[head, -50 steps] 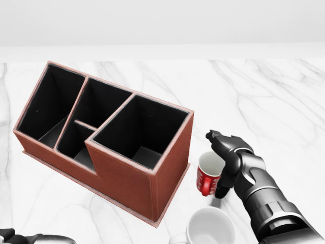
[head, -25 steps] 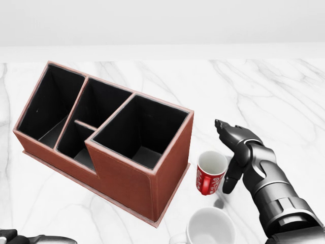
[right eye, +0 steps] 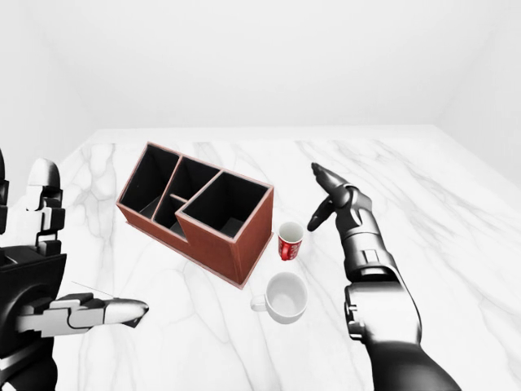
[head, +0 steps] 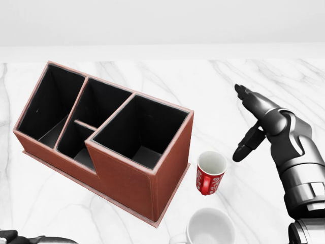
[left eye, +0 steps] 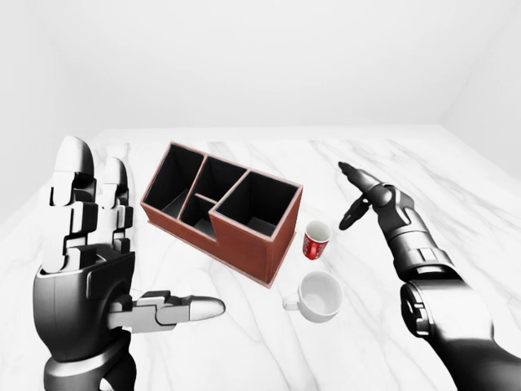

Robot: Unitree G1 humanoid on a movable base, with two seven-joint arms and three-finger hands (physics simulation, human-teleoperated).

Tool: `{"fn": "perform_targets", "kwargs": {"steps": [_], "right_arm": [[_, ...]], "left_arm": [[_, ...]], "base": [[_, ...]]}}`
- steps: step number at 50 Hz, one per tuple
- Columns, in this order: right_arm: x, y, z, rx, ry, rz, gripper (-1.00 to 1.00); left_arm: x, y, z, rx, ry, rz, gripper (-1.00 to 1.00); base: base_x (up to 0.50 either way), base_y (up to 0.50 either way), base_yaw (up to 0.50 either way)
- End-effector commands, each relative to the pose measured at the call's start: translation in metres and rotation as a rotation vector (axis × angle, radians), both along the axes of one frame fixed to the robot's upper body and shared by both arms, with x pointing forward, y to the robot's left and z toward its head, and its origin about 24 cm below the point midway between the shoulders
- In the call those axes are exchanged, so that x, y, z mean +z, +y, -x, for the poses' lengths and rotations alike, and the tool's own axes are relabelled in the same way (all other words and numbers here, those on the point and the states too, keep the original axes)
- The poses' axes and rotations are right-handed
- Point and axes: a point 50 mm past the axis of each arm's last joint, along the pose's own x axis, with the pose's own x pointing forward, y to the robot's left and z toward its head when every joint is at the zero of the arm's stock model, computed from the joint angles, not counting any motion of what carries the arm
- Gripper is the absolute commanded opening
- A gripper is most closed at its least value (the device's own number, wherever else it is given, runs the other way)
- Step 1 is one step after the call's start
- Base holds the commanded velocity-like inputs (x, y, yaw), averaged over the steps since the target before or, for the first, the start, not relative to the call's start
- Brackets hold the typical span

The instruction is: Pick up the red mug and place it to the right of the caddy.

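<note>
The red mug (head: 210, 173) stands upright on the marble counter, just right of the brown caddy (head: 109, 133). It also shows in the left-eye view (left eye: 316, 240). My right hand (head: 247, 124) is open and empty, raised above and to the right of the mug, clear of it. My left hand (left eye: 106, 252) is open and empty, held up at the left of the left-eye view, far from the mug.
A white mug (head: 209, 229) stands on the counter just below the red mug in the head view. The caddy has several black compartments, all empty. The marble counter (left eye: 456, 195) stretches to the right.
My right hand has let go of the red mug, opened and lifted up and to the right. The mug stays standing beside the caddy.
</note>
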Motion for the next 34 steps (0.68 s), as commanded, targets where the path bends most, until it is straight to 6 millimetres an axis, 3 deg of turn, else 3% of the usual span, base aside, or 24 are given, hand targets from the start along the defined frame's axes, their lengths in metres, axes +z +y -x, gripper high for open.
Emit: {"fn": "perform_targets", "kwargs": {"steps": [1, 4, 11, 13, 22, 34], "right_arm": [[0.023, 0.001, 0.005, 0.039, -0.135, -0.283, 1.00], [0.020, -0.001, 0.012, 0.051, -0.156, -0.309, 1.00], [0.042, 0.007, 0.048, 0.181, -0.330, -0.425, 1.00], [0.036, 0.007, 0.053, 0.174, -0.340, -0.472, 1.00], [0.044, 0.022, 0.120, 0.247, -0.558, -0.698, 1.00], [0.027, 0.041, 0.199, 0.232, -0.556, -0.797, 1.00]], "left_arm": [[0.003, -0.001, 0.003, -0.005, -0.019, -0.002, 1.00], [0.004, 0.000, 0.004, -0.003, -0.019, 0.001, 1.00], [0.004, 0.001, 0.003, -0.002, -0.022, 0.004, 1.00], [0.003, -0.001, 0.002, -0.005, -0.019, 0.002, 1.00], [-0.002, -0.004, -0.002, -0.008, 0.014, -0.001, 1.00], [-0.007, -0.005, -0.005, -0.012, 0.038, 0.001, 1.00]], "base": [[0.00, 0.00, 0.00], [0.00, 0.00, 0.00], [0.00, 0.00, 0.00], [0.00, 0.00, 0.00], [0.00, 0.00, 0.00], [0.00, 0.00, 0.00]]}}
